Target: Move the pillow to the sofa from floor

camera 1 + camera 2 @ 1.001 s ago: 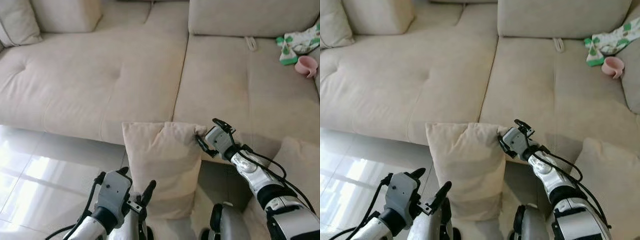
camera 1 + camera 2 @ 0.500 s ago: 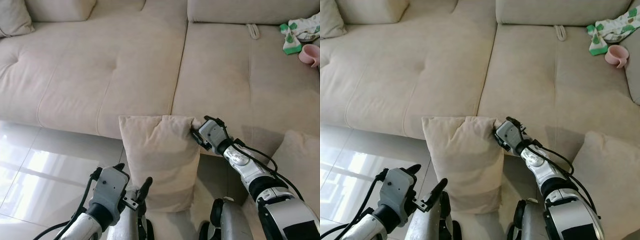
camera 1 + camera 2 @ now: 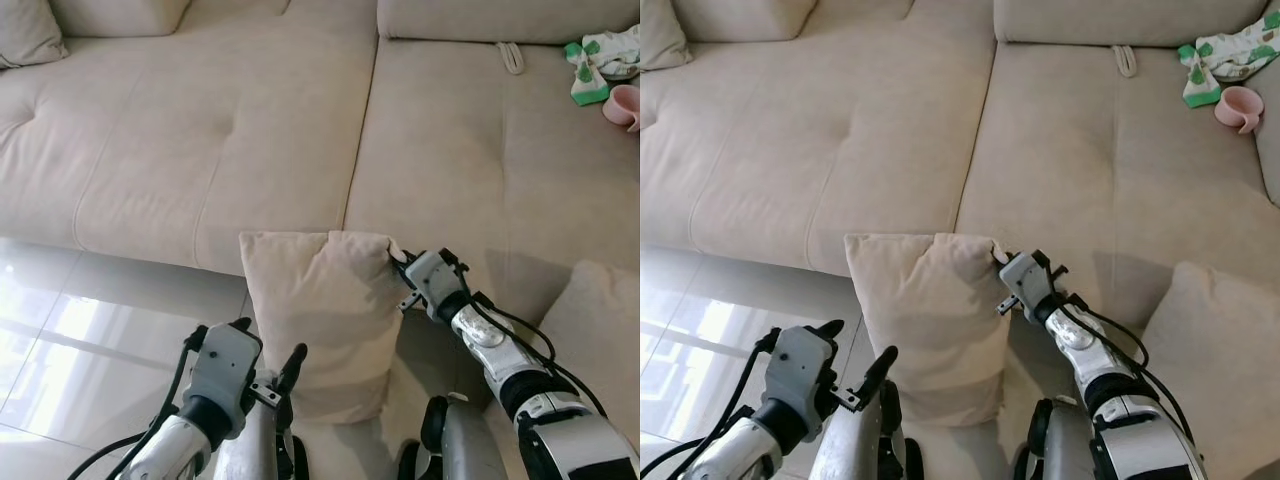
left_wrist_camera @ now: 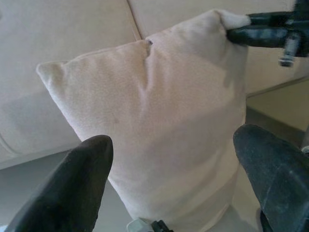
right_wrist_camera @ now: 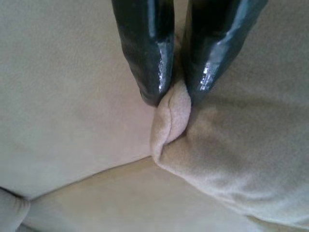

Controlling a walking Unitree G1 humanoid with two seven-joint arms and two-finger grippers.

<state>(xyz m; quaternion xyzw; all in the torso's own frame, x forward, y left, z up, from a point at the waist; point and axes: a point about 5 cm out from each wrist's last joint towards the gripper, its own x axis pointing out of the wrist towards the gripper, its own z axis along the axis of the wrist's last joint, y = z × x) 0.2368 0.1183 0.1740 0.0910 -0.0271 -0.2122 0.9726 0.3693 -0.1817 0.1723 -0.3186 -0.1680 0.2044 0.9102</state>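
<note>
A beige pillow (image 3: 318,315) stands upright on the floor against the front of the beige sofa (image 3: 250,120). My right gripper (image 3: 397,258) is shut on the pillow's upper right corner. In the right wrist view the two black fingers (image 5: 147,53) pinch the fabric corner (image 5: 171,113) between them. My left gripper (image 3: 268,345) is open, low and just left of the pillow's lower half. In the left wrist view its fingers (image 4: 72,188) are spread wide in front of the pillow (image 4: 159,111).
A second beige pillow (image 3: 600,330) leans at the lower right. A pink cup (image 3: 625,103) and a green-and-white cloth (image 3: 600,60) lie on the sofa's far right seat. A cushion (image 3: 25,30) sits at the back left. Glossy tile floor (image 3: 80,330) spreads to the left.
The camera has tilted down and shifted a little. My right gripper has closed on the pillow's corner while its wrist has turned and dropped slightly. The pillow has hardly moved.
</note>
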